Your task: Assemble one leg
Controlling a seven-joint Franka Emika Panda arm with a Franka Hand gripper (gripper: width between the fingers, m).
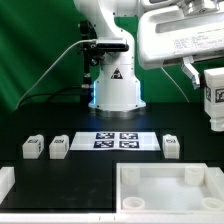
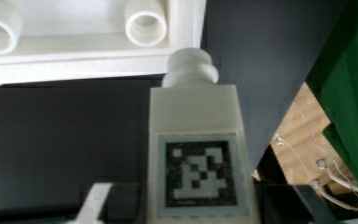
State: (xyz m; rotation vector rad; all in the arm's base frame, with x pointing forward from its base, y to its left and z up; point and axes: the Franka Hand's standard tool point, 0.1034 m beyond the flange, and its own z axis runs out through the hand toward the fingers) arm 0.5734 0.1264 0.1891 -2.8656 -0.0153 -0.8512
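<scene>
the end effector (image 1: 210,78) is clamped on the leg (image 1: 214,100), raised clear of the worktop (image 1: 90,168), peg toward the panel (image 2: 69,62). if the peg meets a socket (image 2: 149,25) off-centre, it may jam or twist in the grip.

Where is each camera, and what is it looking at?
Exterior view: sits in front of the table, facing the robot's base; shows the arm and the gripper holding the leg.
Wrist view: rides on the wrist, looks down past the leg to the panel; perhaps a sliver of finger shows.
Both show: the leg and the panel.
</scene>
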